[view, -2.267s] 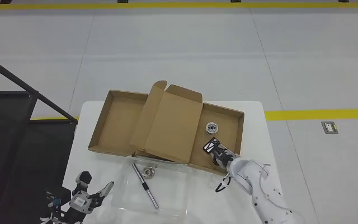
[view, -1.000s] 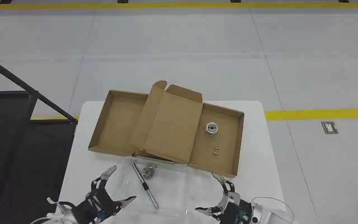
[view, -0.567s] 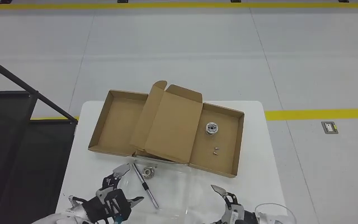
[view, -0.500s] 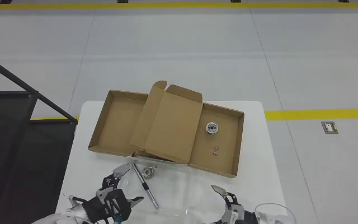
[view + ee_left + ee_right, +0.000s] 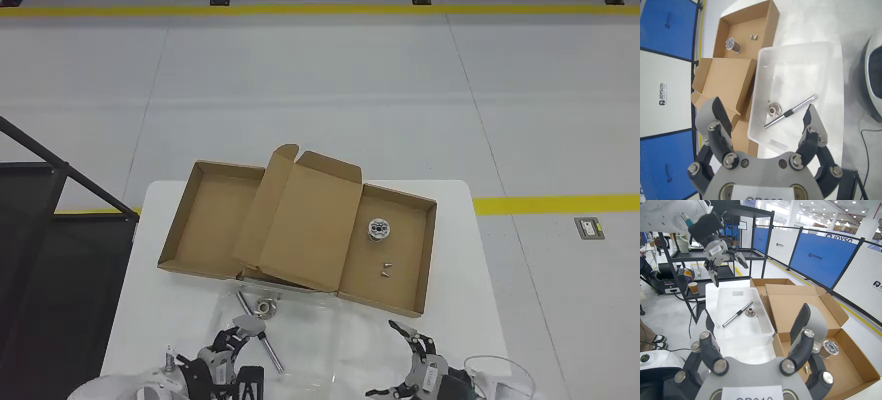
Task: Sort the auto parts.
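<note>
grey left claw [image 5: 765, 110] spread wide over clear bin [image 5: 800, 60]

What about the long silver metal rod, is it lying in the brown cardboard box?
No, the rod lies in the white plastic tray beside a round metal flange, outside the cardboard box.

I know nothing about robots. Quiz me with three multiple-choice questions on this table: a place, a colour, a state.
1. Where does the metal rod lie? A in a blue bucket; B in the clear tray; C on a chair.
2. What colour is the cardboard box? A brown; B green; C red.
3. How is the left claw? A shut on a spoon; B shut on a cloth; C open, empty.
Answers: 1 B, it rests on the tray's floor; 2 A, plain brown card; 3 C, spread wide, nothing held.
</note>
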{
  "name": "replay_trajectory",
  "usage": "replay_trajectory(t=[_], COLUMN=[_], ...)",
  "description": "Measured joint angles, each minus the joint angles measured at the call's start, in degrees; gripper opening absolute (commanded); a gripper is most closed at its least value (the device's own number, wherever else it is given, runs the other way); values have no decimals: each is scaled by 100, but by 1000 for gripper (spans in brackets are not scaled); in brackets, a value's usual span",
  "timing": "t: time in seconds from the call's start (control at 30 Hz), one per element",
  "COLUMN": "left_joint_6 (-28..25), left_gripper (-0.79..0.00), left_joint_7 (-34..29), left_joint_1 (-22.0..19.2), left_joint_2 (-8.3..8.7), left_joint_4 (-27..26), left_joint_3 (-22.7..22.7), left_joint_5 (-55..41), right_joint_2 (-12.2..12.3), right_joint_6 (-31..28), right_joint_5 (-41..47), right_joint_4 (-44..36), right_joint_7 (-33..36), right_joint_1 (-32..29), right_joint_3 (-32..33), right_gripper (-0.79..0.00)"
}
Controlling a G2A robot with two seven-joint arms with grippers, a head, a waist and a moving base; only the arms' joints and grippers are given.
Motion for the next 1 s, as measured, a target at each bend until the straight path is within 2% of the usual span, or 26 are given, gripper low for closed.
replay_trajectory(t=[0.13, 0.23, 0.43, 0.7, 0.8, 1.0], left_joint_6=[145, -25, -61, -61, -28, -62], left_gripper=[0, 0, 0, 0, 0, 0], left_joint_7=[99, 299, 490, 481, 336, 200], left_joint_1=[-302, -548, -923, -920, -903, -1385], left_joint_2=[96, 183, 329, 328, 350, 417], left_joint_4=[192, 244, 499, 496, 559, 945], left_joint_3=[326, 613, 1034, 1029, 1174, 1699], left_joint_5=[753, 1285, 1933, 1924, 2163, 2691], right_joint_2=[95, 154, 156, 156, 156, 156], right_joint_6=[-165, -118, -111, -112, -112, -112], right_joint_5=[-252, -426, -426, -426, -426, -426], right_joint_4=[51, 163, 169, 169, 169, 169], right_joint_7=[-660, -1137, -1140, -1142, -1142, -1142], right_joint_1=[10, -13, -15, -15, -15, -15], right_joint_3=[82, 134, 136, 136, 136, 136], right_gripper=[0, 0, 0, 0, 0, 0])
